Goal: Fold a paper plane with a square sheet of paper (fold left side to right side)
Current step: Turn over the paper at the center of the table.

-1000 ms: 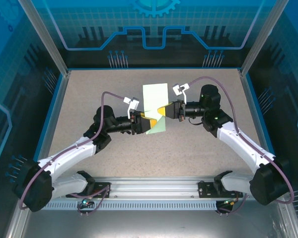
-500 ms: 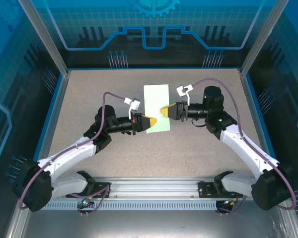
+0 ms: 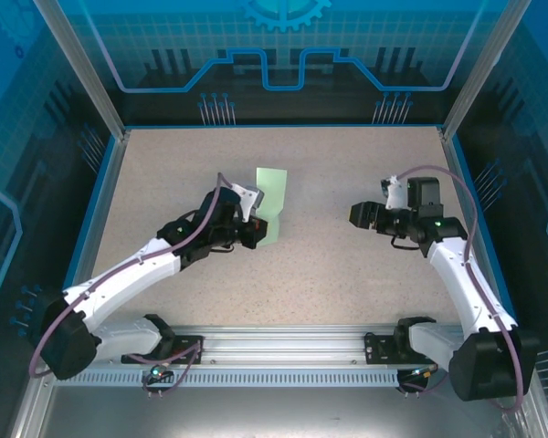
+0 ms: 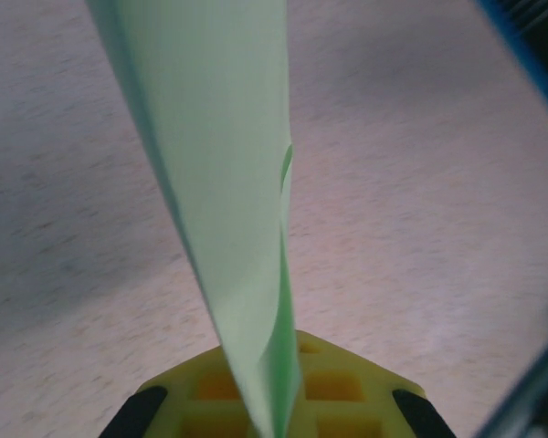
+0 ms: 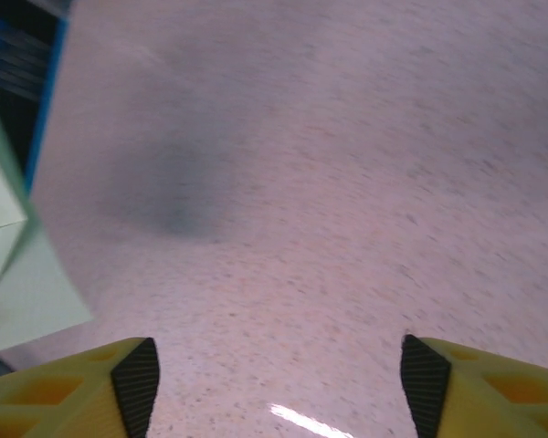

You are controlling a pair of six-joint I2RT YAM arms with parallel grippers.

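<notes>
Saw paper [image 3: 272, 196] already halved into a narrow strip, near end pinched in clamped left gripper [image 3: 252, 230] near table [image 3: 347, 283] centre, right gripper [image 3: 356, 216] spread wide, empty, well apart; nose and wing folds judged undone.

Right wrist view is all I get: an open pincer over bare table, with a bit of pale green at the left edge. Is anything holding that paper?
Observer: Yes. The left pincer is shut on the near end of the square sheet of paper.
Operator: Is it flat or folded?
Observer: It looks folded into a narrow strip. The left wrist view shows two layers parting slightly along one edge.
Operator: Where am I relative to it?
Observer: From above, the right pincer is off to the sheet's right and apart from it, with bare table between.
</notes>
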